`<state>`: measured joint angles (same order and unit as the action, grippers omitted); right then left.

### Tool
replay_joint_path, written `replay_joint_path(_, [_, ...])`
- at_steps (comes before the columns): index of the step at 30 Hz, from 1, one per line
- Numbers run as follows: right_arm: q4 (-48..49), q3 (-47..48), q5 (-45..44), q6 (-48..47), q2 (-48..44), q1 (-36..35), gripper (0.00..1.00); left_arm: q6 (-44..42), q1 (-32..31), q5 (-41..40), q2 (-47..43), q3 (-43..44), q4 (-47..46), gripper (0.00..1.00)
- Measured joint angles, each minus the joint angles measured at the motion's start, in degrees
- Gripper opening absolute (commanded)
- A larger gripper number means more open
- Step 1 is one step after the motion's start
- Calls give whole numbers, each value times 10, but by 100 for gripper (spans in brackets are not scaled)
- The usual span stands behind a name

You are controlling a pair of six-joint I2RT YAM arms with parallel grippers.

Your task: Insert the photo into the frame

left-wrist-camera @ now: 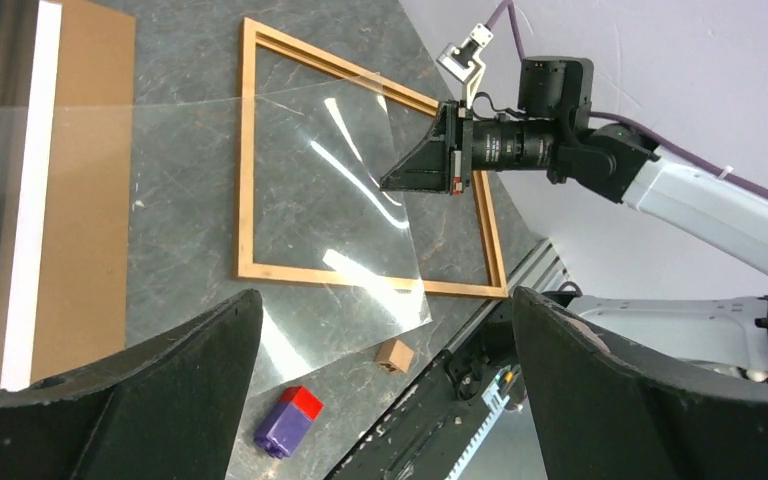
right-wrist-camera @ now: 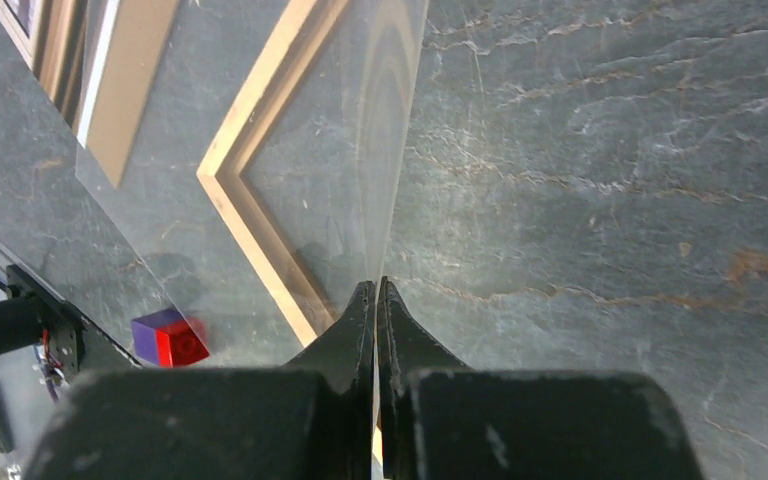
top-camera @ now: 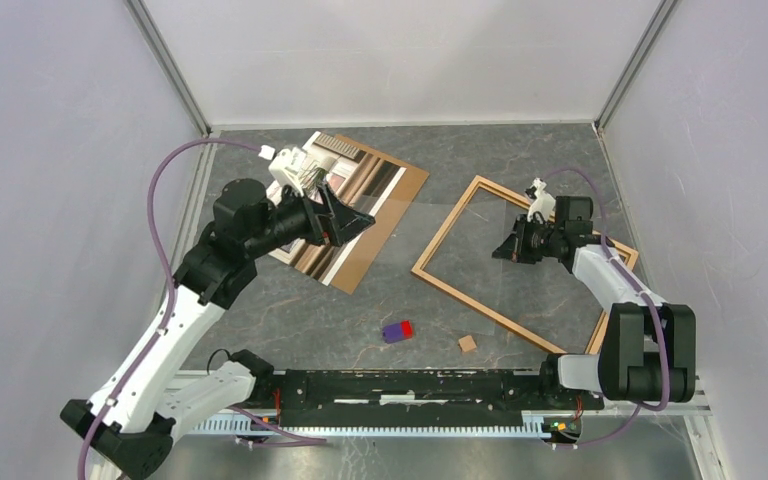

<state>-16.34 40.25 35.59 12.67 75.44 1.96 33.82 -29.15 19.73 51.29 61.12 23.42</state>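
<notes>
The closed right claw (right-wrist-camera: 376, 290) pinches the edge of the clear transparent sheet (left-wrist-camera: 320, 240), which lies partly over the thin, light orange-brown wooden frame (top-camera: 447, 224), so seating this sheet seems to be the step in hand. The frame holds no picture: the large glossy window photo (top-camera: 370, 185) rests on a plain brown backing board (top-camera: 415, 180), under the wide-open left claw (left-wrist-camera: 385, 300). Next, that claw must catch the clear sheet's free edge.

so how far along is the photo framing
Early. Done: nothing; the frame holds no photo. In hand: right fingers shut on an edge of the clear sheet; left fingers open by the photo on the backing board. To do: seat the photo.
</notes>
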Motion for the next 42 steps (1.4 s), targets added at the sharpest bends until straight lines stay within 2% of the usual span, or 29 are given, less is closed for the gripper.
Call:
replay_joint_path(8, [-64, 20, -9, -80, 2, 35, 0, -61, -54, -19, 76, 80, 28, 100])
replay_joint_path(12, [-91, 24, -17, -102, 10, 48, 0, -85, -83, -41, 96, 81, 37, 100])
replay_joint_path(24, [-144, -5, -68, -127, -14, 90, 0, -123, -96, -119, 172, 70, 82, 100])
replay_joint_path(32, [-123, -6, -70, -94, -20, 117, 0, -107, -69, -57, 226, 70, 69, 100])
replay_joint_path(42, [-73, -4, -72, -56, -4, 165, 0, -44, -49, 17, 278, 71, 23, 100])
